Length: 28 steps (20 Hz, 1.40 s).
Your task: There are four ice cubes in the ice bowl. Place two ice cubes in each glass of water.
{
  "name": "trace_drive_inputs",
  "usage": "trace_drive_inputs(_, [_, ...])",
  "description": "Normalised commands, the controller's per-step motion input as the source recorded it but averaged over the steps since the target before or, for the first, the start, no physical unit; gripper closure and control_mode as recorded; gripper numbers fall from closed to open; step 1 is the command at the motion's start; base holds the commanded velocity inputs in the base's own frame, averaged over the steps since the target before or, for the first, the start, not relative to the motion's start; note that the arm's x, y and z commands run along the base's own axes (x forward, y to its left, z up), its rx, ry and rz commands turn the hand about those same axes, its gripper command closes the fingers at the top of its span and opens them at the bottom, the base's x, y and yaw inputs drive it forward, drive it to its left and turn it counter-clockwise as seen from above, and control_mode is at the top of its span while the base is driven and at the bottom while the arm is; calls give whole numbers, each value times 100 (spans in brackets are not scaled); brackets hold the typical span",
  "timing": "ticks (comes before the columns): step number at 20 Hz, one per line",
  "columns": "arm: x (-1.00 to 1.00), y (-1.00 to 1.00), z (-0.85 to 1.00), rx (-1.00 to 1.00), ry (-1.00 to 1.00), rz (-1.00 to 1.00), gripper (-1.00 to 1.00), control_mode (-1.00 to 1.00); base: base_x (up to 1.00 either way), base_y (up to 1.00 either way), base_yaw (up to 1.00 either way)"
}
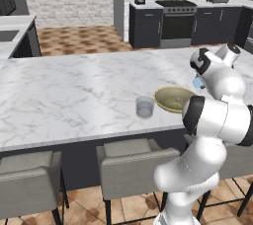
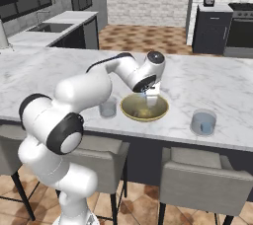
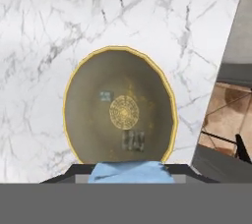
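The gripper [image 2: 149, 92] pinches an ice cube [image 3: 131, 172] above the ice bowl [image 2: 126, 112]. Glasses [image 2: 107, 107] [image 2: 203, 122] flank the bowl; stools [image 2: 197, 179] stand below the counter [image 2: 207, 83].

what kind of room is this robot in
A rendered home kitchen, most likely. A stove with an oven stands against the back wall, a sink is set in a side counter, and a marble island counter has grey stools tucked under it.
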Motion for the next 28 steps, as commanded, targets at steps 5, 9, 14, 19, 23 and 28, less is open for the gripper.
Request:
trace_drive_inputs(5, [-36, -40, 17, -5, -2, -13, 100, -100, 0, 0, 0])
trace_drive_inputs(9, [-14, -41, 8, -8, 0, -26, 100, -100, 0, 0, 0])
trace_drive_inputs(14, [-13, -46, 5, -7, 2, -27, 100, -100, 0, 0, 0])
trace_drive_inputs(19, [-12, -55, 1, -3, 0, -10, 100, -100, 0, 0, 0])
trace_drive_inputs(23, [-6, -53, 0, 0, 0, 0, 100, -100, 0, 0, 0])
trace_drive_inputs(28, [-2, -48, 0, 0, 2, 5, 100, -100, 0, 0, 0])
